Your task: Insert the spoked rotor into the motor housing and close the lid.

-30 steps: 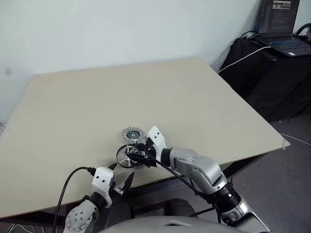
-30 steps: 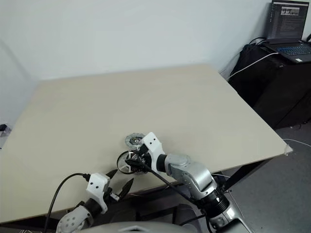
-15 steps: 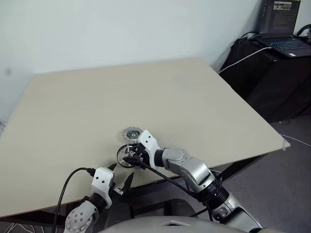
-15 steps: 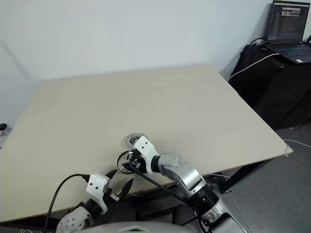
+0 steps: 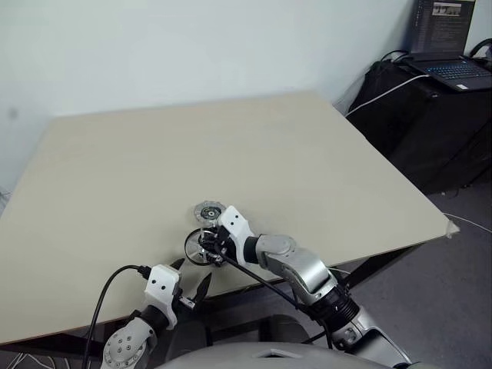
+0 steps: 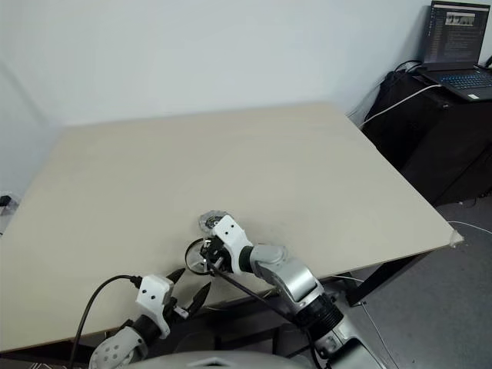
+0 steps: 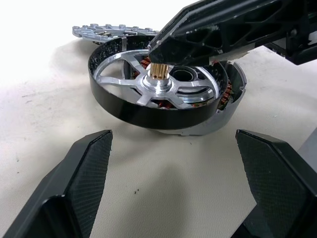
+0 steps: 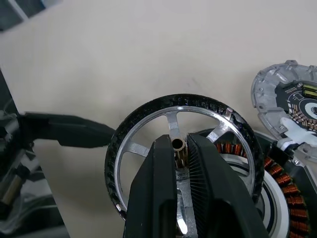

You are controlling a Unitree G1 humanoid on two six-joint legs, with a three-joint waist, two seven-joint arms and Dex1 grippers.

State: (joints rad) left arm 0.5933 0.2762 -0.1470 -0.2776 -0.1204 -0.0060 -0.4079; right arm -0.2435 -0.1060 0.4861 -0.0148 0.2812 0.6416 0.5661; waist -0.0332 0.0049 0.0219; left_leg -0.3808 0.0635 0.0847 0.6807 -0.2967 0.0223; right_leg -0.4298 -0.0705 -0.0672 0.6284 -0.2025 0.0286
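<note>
Pinching the small brass shaft at the hub, my right gripper holds the spoked rotor by its centre, so that the black rim stays free to go down around the coils. The rotor sits tilted, half over the motor housing and not yet seated: the copper windings show under it on one side in both wrist views. I judge the centre grip is chosen because it lets me level the wheel and line up its axis with the housing. The lid lies just beside the housing with its circuit face up, waiting for the last step. My left gripper hangs near the table edge, its fingers spread wide and holding nothing, aimed at the rotor as if ready to steady it.

Compared with a second ago, the right fingers have clenched from a half-open stance onto the shaft. The right arm now reaches more from the side, with its white head sitting closer over the parts. The left gripper has not changed, and the lid keeps its place.
</note>
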